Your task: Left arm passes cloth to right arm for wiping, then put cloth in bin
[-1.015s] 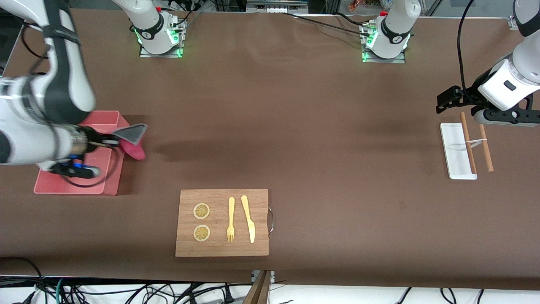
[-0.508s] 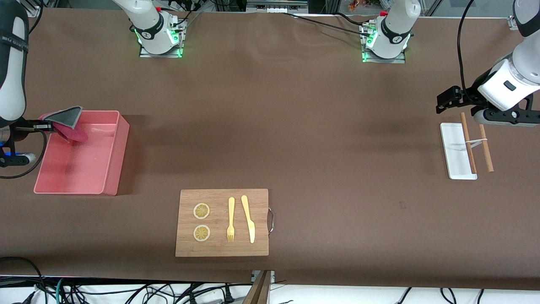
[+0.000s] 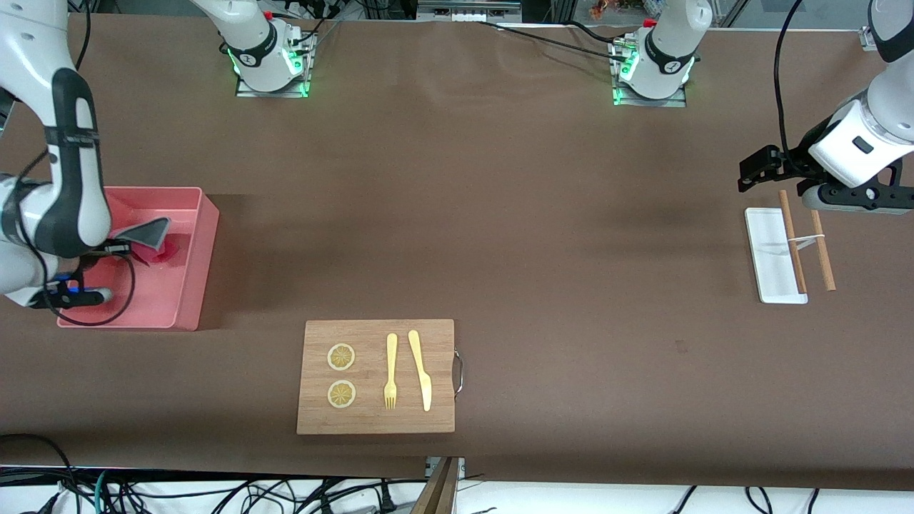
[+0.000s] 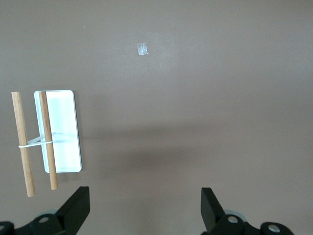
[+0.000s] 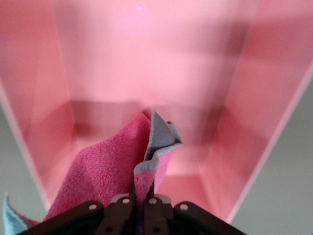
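Note:
My right gripper [image 3: 123, 248] is shut on the magenta-red cloth [image 3: 150, 235] with its grey underside up, and holds it over the inside of the pink bin [image 3: 187, 285] at the right arm's end of the table. In the right wrist view the cloth [image 5: 112, 166] hangs pinched between the fingers [image 5: 139, 203] above the bin's floor [image 5: 161, 73]. My left gripper [image 3: 742, 178] is open and empty, up over the table beside the white tray [image 3: 767, 246]; its fingertips [image 4: 78, 205] show wide apart in the left wrist view.
A wooden board [image 3: 376, 376] with two lemon slices, a fork and a knife lies near the front camera. Two wooden sticks [image 3: 807, 243] joined by a band lie along one long side of the white tray [image 4: 61, 132] at the left arm's end.
My right gripper carried the cloth from beside the bin, across it toward the table's end, then back over the bin's inside and lower. The left arm has not moved.

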Robot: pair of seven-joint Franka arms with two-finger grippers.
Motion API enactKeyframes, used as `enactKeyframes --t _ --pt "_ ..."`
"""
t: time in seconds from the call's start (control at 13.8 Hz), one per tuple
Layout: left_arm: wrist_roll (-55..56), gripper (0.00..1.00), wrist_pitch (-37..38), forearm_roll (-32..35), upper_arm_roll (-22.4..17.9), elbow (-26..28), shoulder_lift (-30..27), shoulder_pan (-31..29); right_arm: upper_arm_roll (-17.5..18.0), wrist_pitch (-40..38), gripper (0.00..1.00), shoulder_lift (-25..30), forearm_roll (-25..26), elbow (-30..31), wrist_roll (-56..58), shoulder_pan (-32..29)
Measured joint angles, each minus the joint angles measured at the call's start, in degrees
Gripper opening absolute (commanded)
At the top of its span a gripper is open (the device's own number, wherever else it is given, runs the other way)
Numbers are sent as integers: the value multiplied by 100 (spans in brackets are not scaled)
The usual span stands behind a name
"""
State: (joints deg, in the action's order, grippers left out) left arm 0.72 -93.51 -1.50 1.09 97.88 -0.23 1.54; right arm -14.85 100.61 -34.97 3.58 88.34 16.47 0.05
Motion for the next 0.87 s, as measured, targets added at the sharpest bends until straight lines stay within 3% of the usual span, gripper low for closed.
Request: enactKeyframes --t 0.07,0.15,0.22,0.51,0.87 --pt "0 100 1 0 0 -1 0 0 -1 300 21 -96 -64 75 0 -4" --pt "0 100 1 0 0 -1 0 0 -1 572 89 -182 -158 130 0 -6" --pt "0 100 1 0 0 -1 0 0 -1 796 100 -257 -242 166 0 -7" --pt "0 100 3 0 0 -1 1 0 -11 971 100 -224 -326 115 0 -21" --pt "0 100 4 0 0 -2 3 0 146 -604 100 894 -334 -306 0 -13"
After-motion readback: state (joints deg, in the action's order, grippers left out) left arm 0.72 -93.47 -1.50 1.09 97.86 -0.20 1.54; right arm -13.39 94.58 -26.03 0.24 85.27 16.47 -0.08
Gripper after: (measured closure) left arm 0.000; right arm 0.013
